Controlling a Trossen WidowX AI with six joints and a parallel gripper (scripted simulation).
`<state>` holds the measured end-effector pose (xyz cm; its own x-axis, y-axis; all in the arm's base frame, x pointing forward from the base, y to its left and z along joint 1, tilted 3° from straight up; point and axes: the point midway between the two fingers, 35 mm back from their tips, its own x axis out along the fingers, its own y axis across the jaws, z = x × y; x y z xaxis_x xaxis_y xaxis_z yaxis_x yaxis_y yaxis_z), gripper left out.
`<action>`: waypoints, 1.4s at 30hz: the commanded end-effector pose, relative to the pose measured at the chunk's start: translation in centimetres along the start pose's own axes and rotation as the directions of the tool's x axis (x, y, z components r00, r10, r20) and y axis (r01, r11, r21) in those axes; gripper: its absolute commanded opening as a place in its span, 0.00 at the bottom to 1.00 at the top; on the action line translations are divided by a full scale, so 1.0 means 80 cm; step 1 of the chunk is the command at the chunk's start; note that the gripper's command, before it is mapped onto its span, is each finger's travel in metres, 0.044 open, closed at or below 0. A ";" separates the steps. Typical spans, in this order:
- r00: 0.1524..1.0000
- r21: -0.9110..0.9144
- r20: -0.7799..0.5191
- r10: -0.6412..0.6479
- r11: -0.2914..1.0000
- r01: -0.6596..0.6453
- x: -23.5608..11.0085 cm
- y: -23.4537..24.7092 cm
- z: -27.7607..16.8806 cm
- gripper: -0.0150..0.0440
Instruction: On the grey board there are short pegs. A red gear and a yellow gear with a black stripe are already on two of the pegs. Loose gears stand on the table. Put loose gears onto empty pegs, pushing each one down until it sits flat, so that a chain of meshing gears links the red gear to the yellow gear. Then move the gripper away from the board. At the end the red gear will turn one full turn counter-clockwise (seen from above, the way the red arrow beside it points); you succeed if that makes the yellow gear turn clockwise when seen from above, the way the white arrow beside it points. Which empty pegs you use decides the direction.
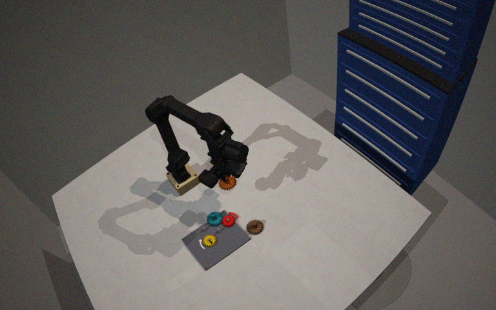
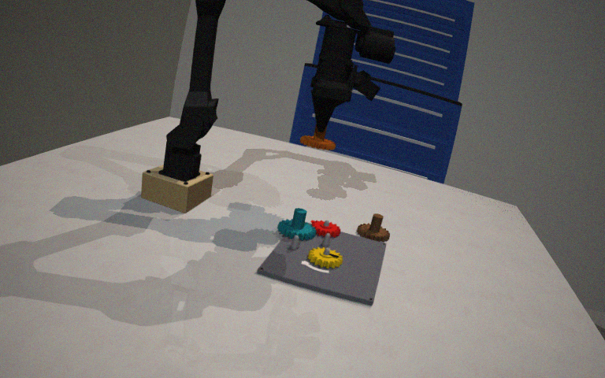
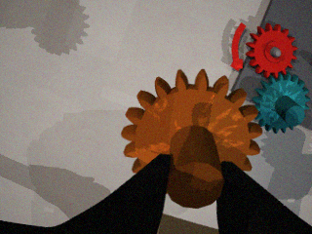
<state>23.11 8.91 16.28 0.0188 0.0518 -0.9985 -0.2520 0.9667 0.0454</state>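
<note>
My gripper (image 2: 320, 130) (image 3: 194, 168) is shut on the knob of the orange gear (image 1: 227, 183) (image 2: 317, 142) (image 3: 161, 127) and holds it in the air, behind the board. The teal gear (image 1: 214, 218) (image 2: 296, 229) (image 3: 278, 97) is at the back corner of the grey board (image 1: 223, 253) (image 2: 352, 280), beside the red gear (image 1: 228, 221) (image 2: 325, 228) (image 3: 265, 49); their teeth look close together. The yellow gear (image 1: 210, 241) (image 2: 320, 258) is on the board. Two bare pegs, a left one (image 2: 295, 242) and a right one (image 2: 327, 240), show between. The brown gear (image 1: 255, 227) (image 2: 373, 231) stands on the table.
The arm's tan base block (image 1: 183, 184) (image 2: 174, 189) stands on the white table (image 1: 300, 245) (image 2: 109, 346). A red arrow (image 3: 236, 46) is beside the red gear and a white arrow (image 1: 200, 240) (image 2: 314, 268) beside the yellow gear. A blue drawer cabinet (image 1: 381, 119) stands beyond the table.
</note>
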 end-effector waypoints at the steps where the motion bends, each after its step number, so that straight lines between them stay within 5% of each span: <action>1: 1.000 0.006 0.005 0.003 1.000 -0.003 -0.003 -0.003 0.001 0.25; 42: 1.000 0.014 0.003 -0.004 1.000 0.004 0.048 -0.102 0.011 0.25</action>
<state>26.01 2.00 12.46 0.0244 0.0469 -0.9986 -0.2349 0.9712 0.0399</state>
